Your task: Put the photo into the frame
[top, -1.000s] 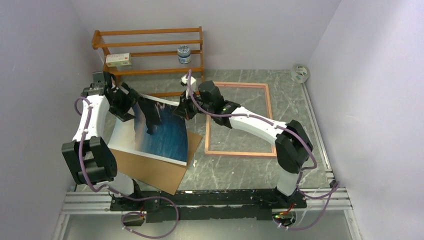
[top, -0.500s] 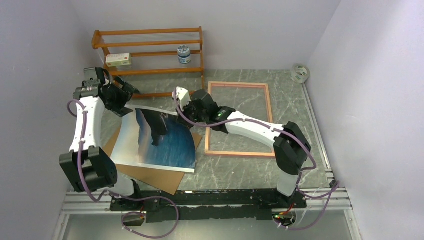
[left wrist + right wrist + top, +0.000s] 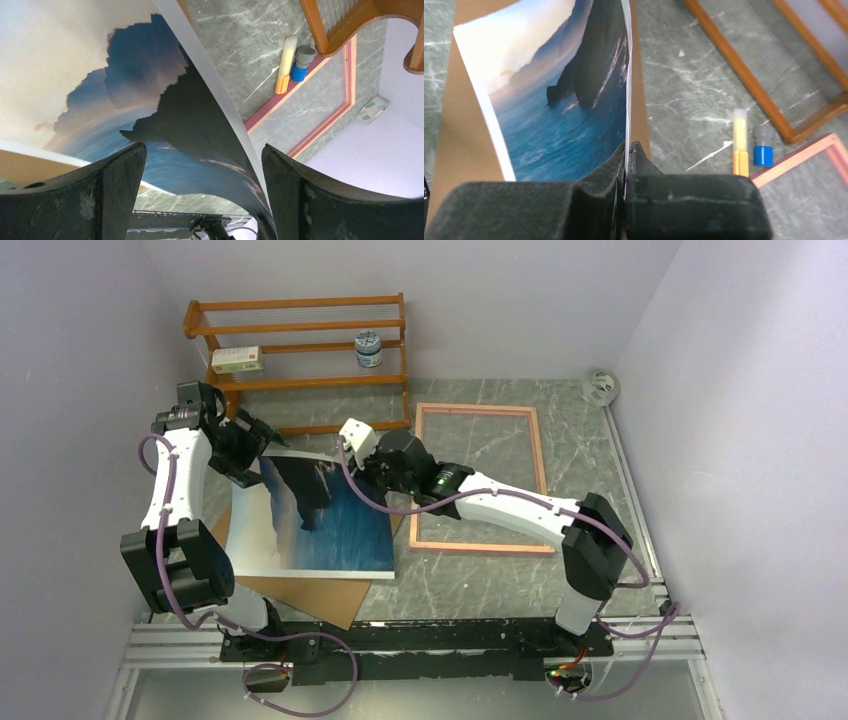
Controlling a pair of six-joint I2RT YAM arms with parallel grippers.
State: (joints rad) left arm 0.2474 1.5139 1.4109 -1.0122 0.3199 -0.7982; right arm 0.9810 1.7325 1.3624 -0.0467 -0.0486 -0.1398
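Where the left fingers [image 3: 258, 435] hover: spread wide beside the far left corner of the photo [image 3: 320, 515], with nothing gripped between them.
Hardboard sheet [image 3: 310, 595]: laid flat on the surface [image 3: 480, 580] and largely covered by the photo.
Photo: turned picture side up, left of the frame [image 3: 478, 408] and near it. Its near part is rested on the hardboard, and its far edge is raised and curled.
Handling: judged light, thin and floppy, probably glossy enough to slip, and easily creased. A sag is allowed by a one-edge grip, so support at two opposite edges or corners is advised, with the printed face spared.
Right fingers [image 3: 626, 152]: pinched tight on the photo's raised far edge, near its right corner.
Yellow tube [image 3: 739, 142] and blue-capped container [image 3: 763, 147]: laid side by side just beside the frame's corner.
Frame: laid flat on the surface, right of the photo, its opening unfilled.
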